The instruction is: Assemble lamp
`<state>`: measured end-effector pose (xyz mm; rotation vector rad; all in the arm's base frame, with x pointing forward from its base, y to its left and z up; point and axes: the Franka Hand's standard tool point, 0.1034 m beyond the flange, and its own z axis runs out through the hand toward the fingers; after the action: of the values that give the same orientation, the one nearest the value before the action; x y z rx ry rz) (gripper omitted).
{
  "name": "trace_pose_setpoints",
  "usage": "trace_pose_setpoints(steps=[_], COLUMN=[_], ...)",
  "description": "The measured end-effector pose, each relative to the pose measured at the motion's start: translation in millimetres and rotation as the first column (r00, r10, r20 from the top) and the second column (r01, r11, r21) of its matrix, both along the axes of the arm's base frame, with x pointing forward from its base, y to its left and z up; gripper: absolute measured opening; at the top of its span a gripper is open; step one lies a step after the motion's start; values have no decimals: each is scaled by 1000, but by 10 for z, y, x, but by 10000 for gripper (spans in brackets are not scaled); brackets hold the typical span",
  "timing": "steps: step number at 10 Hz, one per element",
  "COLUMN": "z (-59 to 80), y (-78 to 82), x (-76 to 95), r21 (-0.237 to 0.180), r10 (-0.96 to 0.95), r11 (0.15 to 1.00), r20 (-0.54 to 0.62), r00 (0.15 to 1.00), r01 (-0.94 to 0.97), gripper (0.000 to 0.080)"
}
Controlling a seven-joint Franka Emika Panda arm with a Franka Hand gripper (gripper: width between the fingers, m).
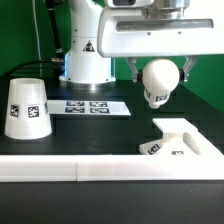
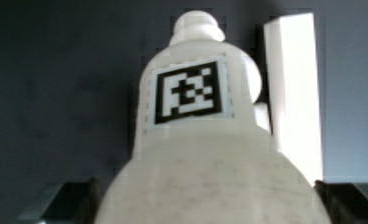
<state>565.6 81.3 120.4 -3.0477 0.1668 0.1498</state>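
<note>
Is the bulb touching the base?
Apart. The exterior view shows the bulb held aloft, dark table visible between it and the base.

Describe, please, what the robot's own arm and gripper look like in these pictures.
The arm is a smooth, rounded white column bearing a small black-and-white sticker, with a bluish tint near its foot. The gripper has a wide, boxy white body with a grey top and two slim grey fingers.
</note>
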Motion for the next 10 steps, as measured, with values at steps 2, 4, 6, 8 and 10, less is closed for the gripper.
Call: trace_pose_setpoints(steps=[2, 4, 6, 8, 10], z=[56, 256, 343, 315, 308], y=[17, 26, 25, 27, 29], x=[44, 41, 39, 29, 33], r21=[-19, -28, -35, -35, -36], r10=[44, 52, 85, 84, 88], r11=[999, 999, 996, 996, 996], r20=[155, 307, 336, 332, 331], r00=[987, 950, 938, 940, 939], r01=[-41, -46, -77, -77, -81], gripper=[578, 578, 578, 578, 578])
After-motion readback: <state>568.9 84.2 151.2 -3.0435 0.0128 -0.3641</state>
